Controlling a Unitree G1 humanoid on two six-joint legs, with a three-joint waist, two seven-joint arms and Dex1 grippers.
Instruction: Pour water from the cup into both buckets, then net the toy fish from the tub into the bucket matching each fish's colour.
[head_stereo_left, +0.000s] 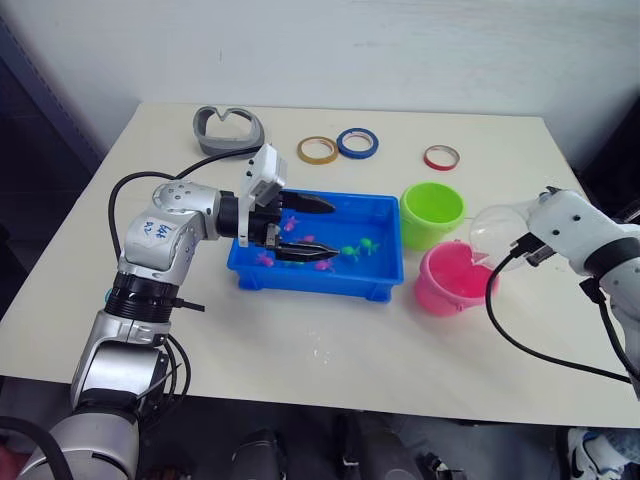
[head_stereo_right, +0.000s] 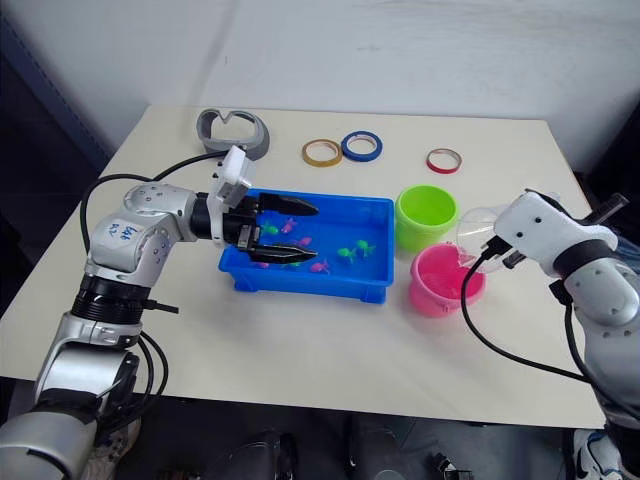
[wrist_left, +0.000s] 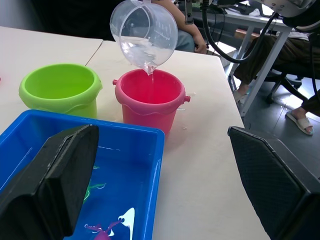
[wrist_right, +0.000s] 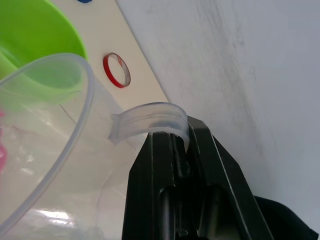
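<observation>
Right gripper (wrist_right: 172, 142): black fingers pressed together on the handle of the cup (wrist_left: 144, 34), which is tipped mouth-down above the pink bucket (wrist_left: 150, 100), a thin stream of water leaving its lip into that bucket. Left gripper (head_stereo_left: 305, 230): fingers spread wide, holding nothing, hovering over the near-left part of the tub (head_stereo_left: 385, 275). Tub: blue, mid-bench, containing water and toy fish (head_stereo_left: 350, 250), magenta and green, scattered. Green bucket (head_stereo_left: 432, 213): upright, just beside the tub's far-right corner and touching or nearly touching the pink bucket. Bench (head_stereo_left: 330, 340): pale cream top, set against a white wall. Far edge: grey curved object (head_stereo_left: 228, 130), yellow tape ring (head_stereo_left: 317, 150), blue tape ring (head_stereo_left: 357, 143), red tape ring (head_stereo_left: 441, 157). Beyond the bench, in the left wrist view: a seated person's legs (wrist_left: 280, 55) and another table.
</observation>
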